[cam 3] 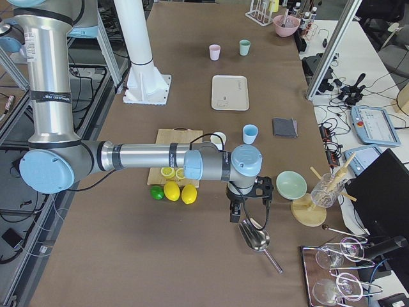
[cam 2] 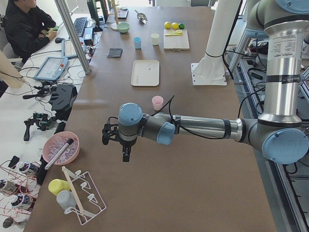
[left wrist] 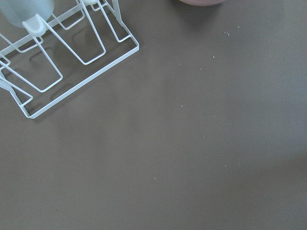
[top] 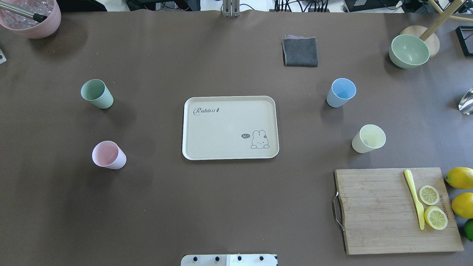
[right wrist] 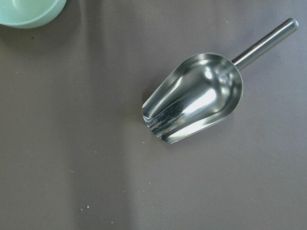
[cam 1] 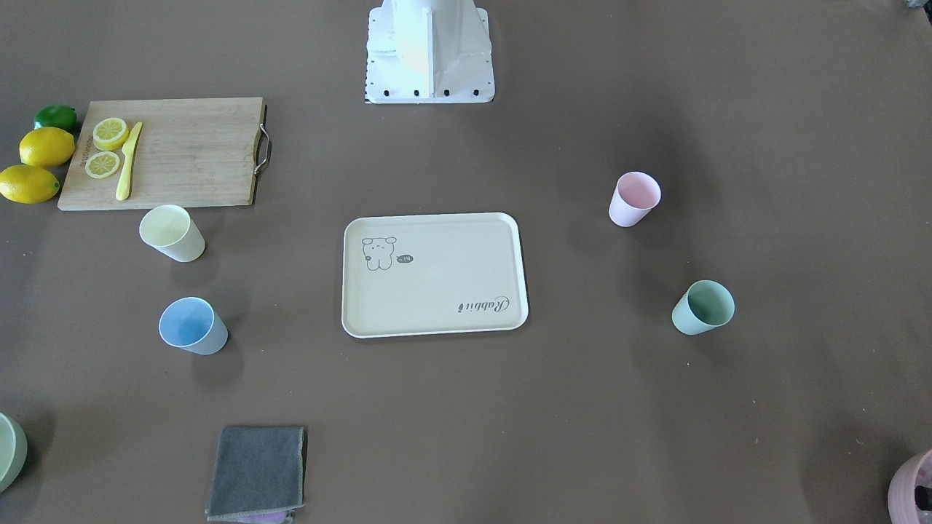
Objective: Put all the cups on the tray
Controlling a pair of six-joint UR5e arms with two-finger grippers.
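Hanging far from cups [top: 108, 155] flanking tray [top: 221, 125], left tool [cam 2: 126, 155], right tool [cam 3: 234, 214], jaws apart

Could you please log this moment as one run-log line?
tray: empty | pink cup, mint cup: upright, robot's left | blue cup, yellow cup: upright, robot's right | left tool, right tool: over table ends, both open

Left tool [cam 2: 126, 155] hangs above the table [cam 2: 193, 188]; pink cup [cam 2: 157, 102] stands off the tray [cam 2: 145, 73]
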